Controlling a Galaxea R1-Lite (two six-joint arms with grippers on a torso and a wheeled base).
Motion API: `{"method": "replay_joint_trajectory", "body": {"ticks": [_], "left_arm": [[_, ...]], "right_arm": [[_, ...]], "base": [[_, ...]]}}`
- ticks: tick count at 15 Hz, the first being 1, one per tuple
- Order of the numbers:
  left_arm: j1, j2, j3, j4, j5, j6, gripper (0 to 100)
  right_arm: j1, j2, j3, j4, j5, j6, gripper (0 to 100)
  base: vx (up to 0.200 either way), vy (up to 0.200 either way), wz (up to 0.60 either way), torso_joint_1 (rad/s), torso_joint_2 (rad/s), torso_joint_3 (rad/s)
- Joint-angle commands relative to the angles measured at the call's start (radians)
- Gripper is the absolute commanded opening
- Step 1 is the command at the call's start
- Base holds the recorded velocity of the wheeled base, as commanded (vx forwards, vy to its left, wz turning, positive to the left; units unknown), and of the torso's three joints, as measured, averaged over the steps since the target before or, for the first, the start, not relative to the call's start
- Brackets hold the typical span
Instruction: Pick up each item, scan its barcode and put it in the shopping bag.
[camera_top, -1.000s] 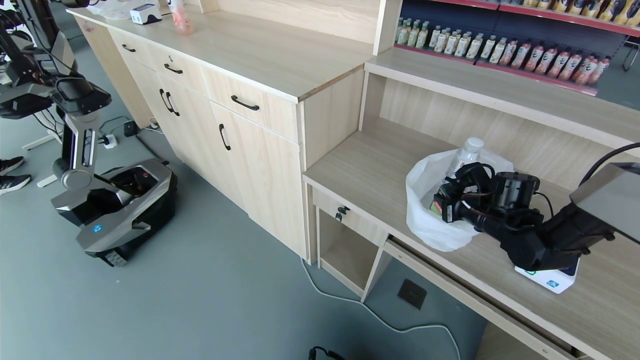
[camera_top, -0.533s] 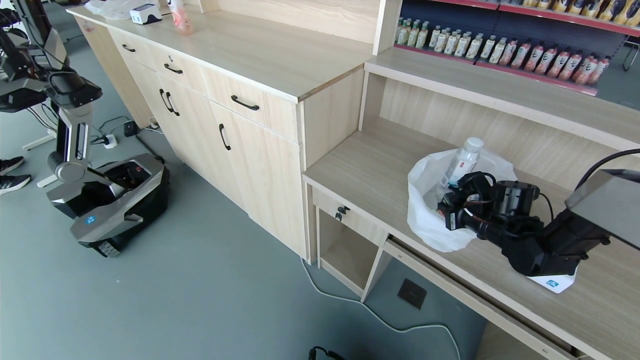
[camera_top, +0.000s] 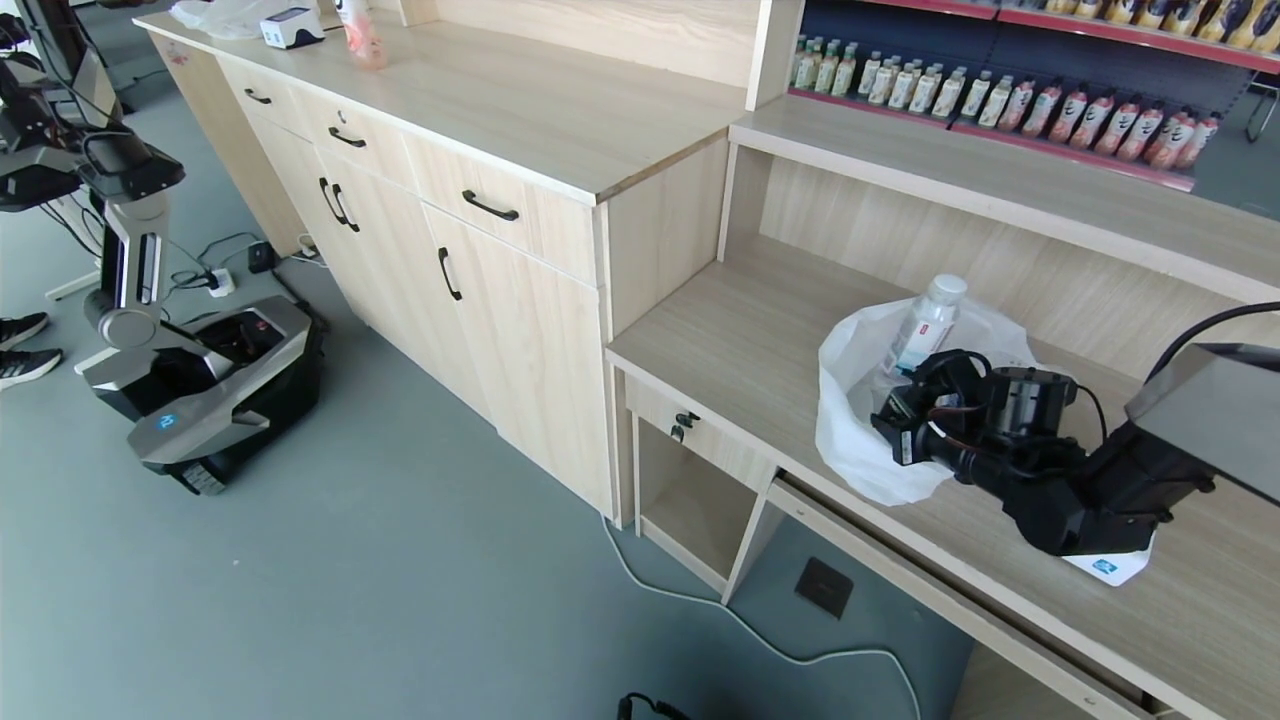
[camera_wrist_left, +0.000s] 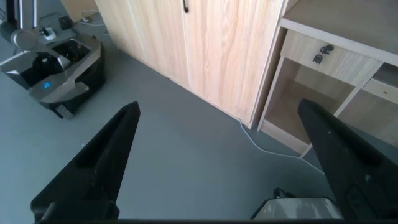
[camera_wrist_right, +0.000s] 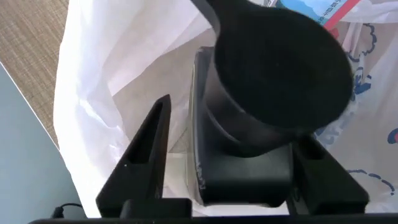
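Note:
The white shopping bag (camera_top: 860, 440) sits on the low wooden counter (camera_top: 740, 340) with a clear bottle (camera_top: 925, 318) upright inside it. My right gripper (camera_top: 900, 425) is at the bag's mouth. In the right wrist view this gripper (camera_wrist_right: 239, 143) is open inside the bag (camera_wrist_right: 106, 93), its fingers (camera_wrist_right: 146, 155) spread around a dark item with a round black top (camera_wrist_right: 280, 68); a gap shows beside the item. A white scanner (camera_top: 1110, 565) lies partly under the right arm. My left gripper (camera_wrist_left: 219, 111) hangs open over the grey floor.
A tall cabinet (camera_top: 480, 230) with drawers stands left of the counter. Shelves of bottled drinks (camera_top: 1000, 100) run behind. Another wheeled robot (camera_top: 190, 380) is on the floor at far left. A cable (camera_top: 700, 600) trails across the floor.
My right gripper has shifted slightly right and lower at the bag, and more of the clear bottle now shows. The other robot on the floor has rolled left.

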Motion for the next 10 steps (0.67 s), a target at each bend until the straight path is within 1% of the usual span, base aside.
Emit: {"method": "replay_joint_trajectory", "body": {"ticks": [1, 4, 6, 8, 10], "left_arm": [[0.000, 0.000, 0.000, 0.000, 0.000, 0.000, 100], [0.000, 0.000, 0.000, 0.000, 0.000, 0.000, 100], [0.000, 0.000, 0.000, 0.000, 0.000, 0.000, 100], [0.000, 0.000, 0.000, 0.000, 0.000, 0.000, 100], [0.000, 0.000, 0.000, 0.000, 0.000, 0.000, 100]], "right_arm": [[0.002, -0.009, 0.001, 0.000, 0.001, 0.002, 100], [0.002, -0.098, 0.016, 0.019, 0.002, 0.032, 100], [-0.009, -0.291, 0.097, 0.111, 0.002, 0.035, 100], [-0.046, -0.477, 0.174, 0.209, 0.002, 0.015, 100], [-0.100, -0.624, 0.218, 0.296, 0.001, -0.011, 100]], "base": [[0.000, 0.000, 0.00, 0.000, 0.00, 0.000], [0.000, 0.000, 0.00, 0.000, 0.00, 0.000], [0.000, 0.000, 0.00, 0.000, 0.00, 0.000], [0.000, 0.000, 0.00, 0.000, 0.00, 0.000], [0.000, 0.000, 0.00, 0.000, 0.00, 0.000]]}}
